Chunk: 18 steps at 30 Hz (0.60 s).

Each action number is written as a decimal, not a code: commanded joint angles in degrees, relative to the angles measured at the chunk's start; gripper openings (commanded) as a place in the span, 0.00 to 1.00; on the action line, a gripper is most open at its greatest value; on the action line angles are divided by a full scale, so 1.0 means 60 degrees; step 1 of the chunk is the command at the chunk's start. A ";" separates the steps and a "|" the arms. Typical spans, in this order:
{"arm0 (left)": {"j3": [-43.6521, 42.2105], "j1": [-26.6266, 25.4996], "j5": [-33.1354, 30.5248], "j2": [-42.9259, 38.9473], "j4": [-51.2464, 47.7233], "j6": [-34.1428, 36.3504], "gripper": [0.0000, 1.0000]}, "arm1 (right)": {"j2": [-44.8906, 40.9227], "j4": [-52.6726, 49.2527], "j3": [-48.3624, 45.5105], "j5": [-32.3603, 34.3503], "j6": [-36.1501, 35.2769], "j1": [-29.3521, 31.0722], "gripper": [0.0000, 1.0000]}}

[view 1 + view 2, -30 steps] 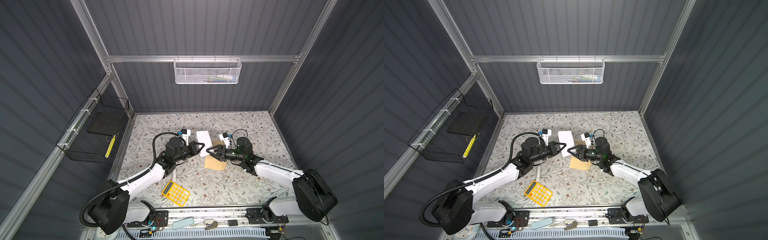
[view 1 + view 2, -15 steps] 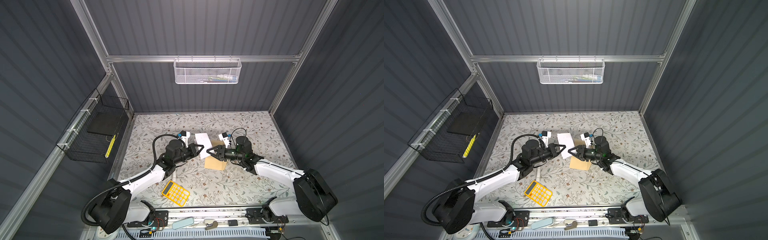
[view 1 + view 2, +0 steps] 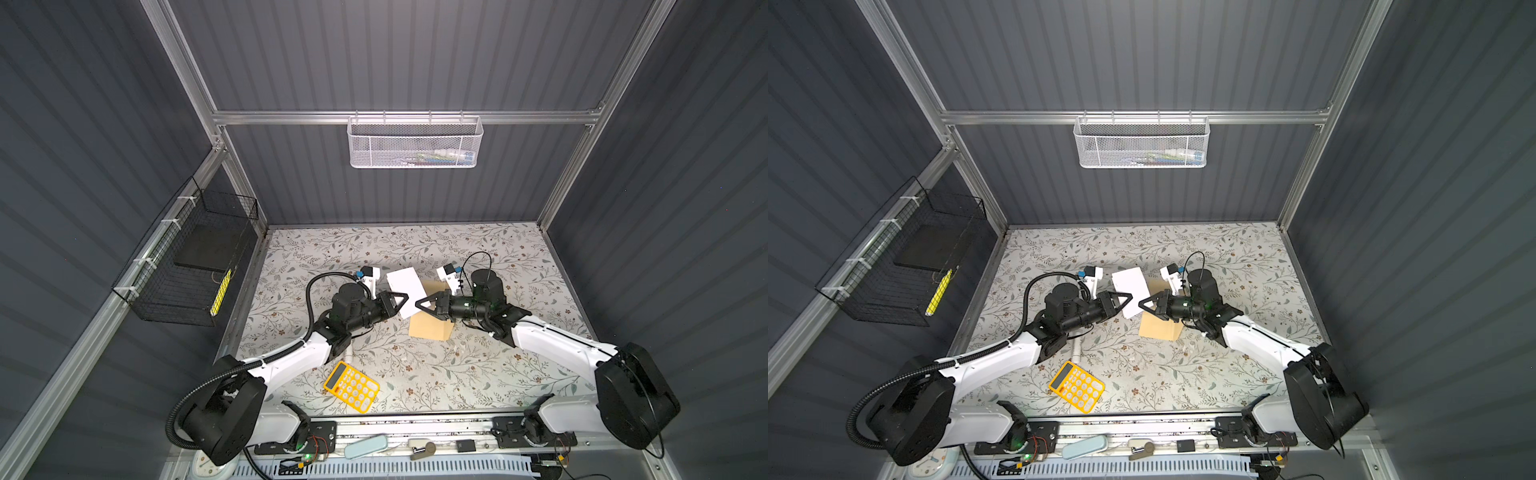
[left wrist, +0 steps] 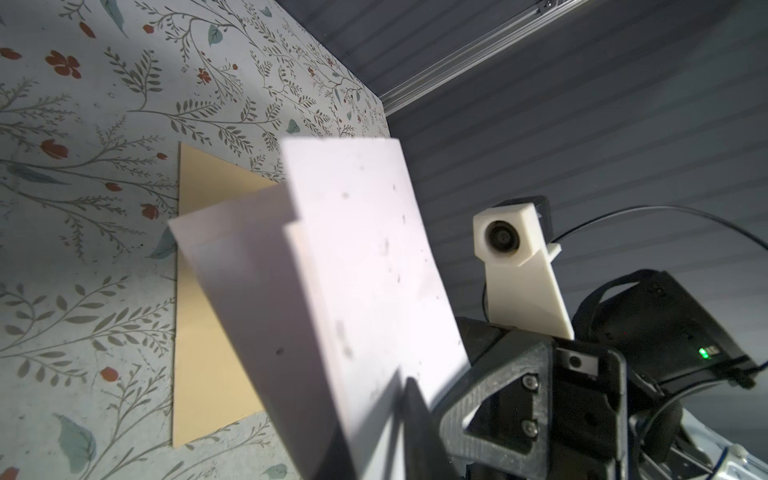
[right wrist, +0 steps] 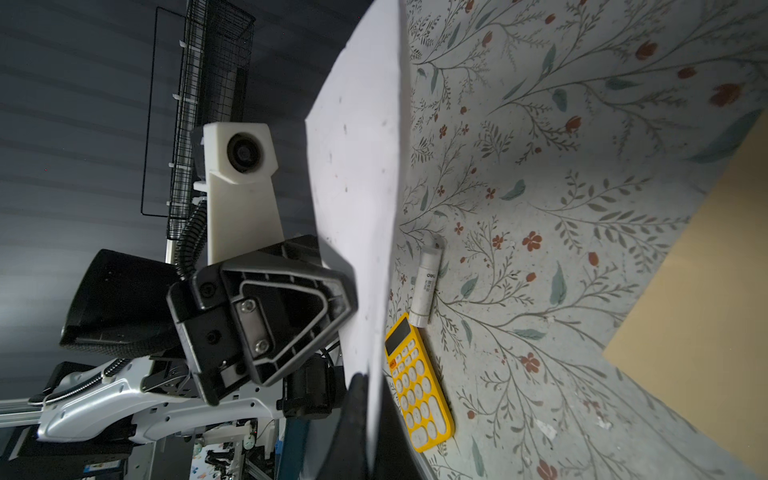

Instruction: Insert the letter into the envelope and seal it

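above mid-bench, right gripper (image 3: 419,303) pinches the letter (image 3: 403,284) tight over the envelope (image 3: 430,329), ready for insertion; left gripper (image 3: 401,297) alongside, opening unclear

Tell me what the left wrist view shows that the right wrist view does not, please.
Only the left wrist view: the right arm's camera. Only the right wrist view: the calculator, the glue stick, the wire basket and the left arm's camera. Both: the letter, the envelope lying flat, and the floral table.
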 commanded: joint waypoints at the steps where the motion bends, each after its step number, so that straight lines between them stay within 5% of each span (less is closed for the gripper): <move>1: -0.0111 -0.0038 -0.0454 -0.0170 -0.0301 0.0141 0.63 | -0.0387 -0.1924 0.0582 0.0450 -0.1247 0.0014 0.00; 3: -0.0014 0.0016 -0.0807 -0.0484 -0.0884 0.0296 0.83 | -0.0562 -0.3081 0.0951 0.0721 -0.1986 0.0021 0.00; 5: 0.0370 0.0127 -0.0983 -0.0860 -0.1887 0.0895 0.91 | -0.0678 -0.4447 0.1422 0.1101 -0.2929 0.0028 0.00; 13: 0.2933 0.0533 -0.1578 -0.1761 -0.5944 0.4737 1.00 | -0.0445 -0.8667 0.3432 0.2843 -0.6479 0.0025 0.00; 18: 0.4144 0.0536 -0.0695 -0.1368 -0.6967 0.7381 1.00 | -0.0286 -0.9670 0.4029 0.3425 -0.7961 0.0025 0.00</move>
